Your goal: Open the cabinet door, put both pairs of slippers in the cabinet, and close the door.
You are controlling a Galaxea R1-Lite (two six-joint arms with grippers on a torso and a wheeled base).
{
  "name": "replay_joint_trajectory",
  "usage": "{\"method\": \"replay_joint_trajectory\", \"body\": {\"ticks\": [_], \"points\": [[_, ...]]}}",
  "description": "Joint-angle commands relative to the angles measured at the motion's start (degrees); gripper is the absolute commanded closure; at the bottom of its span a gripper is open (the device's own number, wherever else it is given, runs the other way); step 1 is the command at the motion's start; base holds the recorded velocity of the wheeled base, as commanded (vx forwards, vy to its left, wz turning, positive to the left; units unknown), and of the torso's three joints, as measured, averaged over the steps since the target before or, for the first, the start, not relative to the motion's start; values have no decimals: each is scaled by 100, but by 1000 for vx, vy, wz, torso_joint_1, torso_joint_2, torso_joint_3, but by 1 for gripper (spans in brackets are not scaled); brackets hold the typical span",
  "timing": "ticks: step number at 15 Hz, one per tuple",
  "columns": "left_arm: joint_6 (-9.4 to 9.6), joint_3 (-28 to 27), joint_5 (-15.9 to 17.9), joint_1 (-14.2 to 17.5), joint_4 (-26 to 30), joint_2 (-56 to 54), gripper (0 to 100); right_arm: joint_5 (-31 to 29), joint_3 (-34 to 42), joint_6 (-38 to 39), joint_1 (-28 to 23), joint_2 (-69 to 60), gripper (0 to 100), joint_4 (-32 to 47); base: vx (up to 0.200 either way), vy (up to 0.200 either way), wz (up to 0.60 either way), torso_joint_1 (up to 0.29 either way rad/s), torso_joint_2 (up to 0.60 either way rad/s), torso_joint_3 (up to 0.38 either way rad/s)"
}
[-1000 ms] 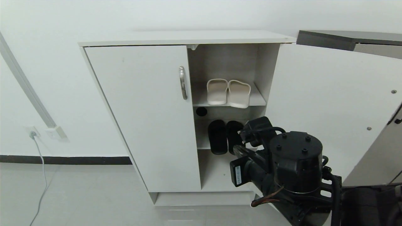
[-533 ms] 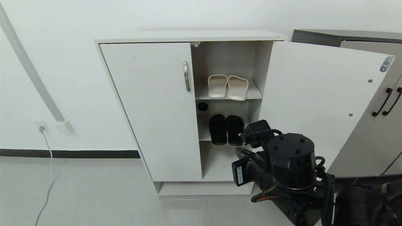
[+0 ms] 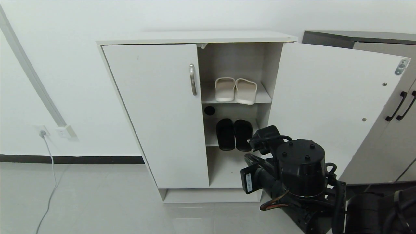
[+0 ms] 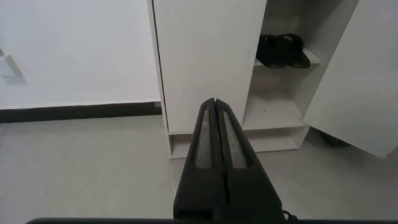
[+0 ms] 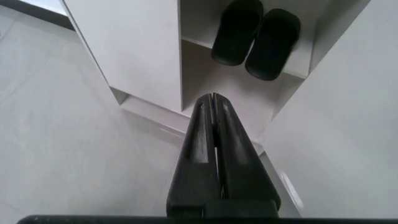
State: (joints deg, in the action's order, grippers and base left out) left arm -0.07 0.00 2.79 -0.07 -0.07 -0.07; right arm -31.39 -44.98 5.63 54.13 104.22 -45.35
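The white 2-door wooden cabinet [image 3: 195, 37] stands against the wall. Its left door [image 3: 156, 113], with a curved metal handle [image 3: 192, 79], is closed, and its right door [image 3: 325, 97] is swung wide open.

Both pairs are inside the open half. The pair of cream rubber slippers [image 3: 235, 90] lies side by side on the upper shelf [image 3: 208, 97]. The pair of black rubber slippers [image 3: 234, 134] lies side by side on the middle shelf [image 3: 211, 141], just below a round hole in the back panel.

My left gripper [image 4: 213, 101] has its 2 fingers pressed together with nothing between them. It hangs over the pale tiled floor [image 3: 97, 201], facing the lower part of the closed door and well apart from it.

My right gripper [image 5: 212, 96] is likewise pinched closed and empty. It points at the open half, with the black pair beyond its tip and no contact with the cabinet. My right arm [image 3: 302, 169] sits in front of the open door's lower part.

To the right stands a grey cabinet with black handles [image 3: 398, 107]. A wall socket [image 3: 42, 132] with a grey cable is at the left.
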Motion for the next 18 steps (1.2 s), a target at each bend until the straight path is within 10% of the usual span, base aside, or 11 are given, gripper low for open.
{"method": "replay_joint_trajectory", "body": {"ticks": [1,10,18], "points": [[-1,0,2,-1,-1,7,100,1,-2,-1,-7,20,100,0,0,0,0,0,0,0],[-10,0,2,-1,-1,7,100,1,42,-9,-25,20,100,0,0,0,0,0,0,0],[-10,0,2,-1,-1,7,100,1,51,-9,-25,20,100,9,0,0,0,30,-346,-327]]}}
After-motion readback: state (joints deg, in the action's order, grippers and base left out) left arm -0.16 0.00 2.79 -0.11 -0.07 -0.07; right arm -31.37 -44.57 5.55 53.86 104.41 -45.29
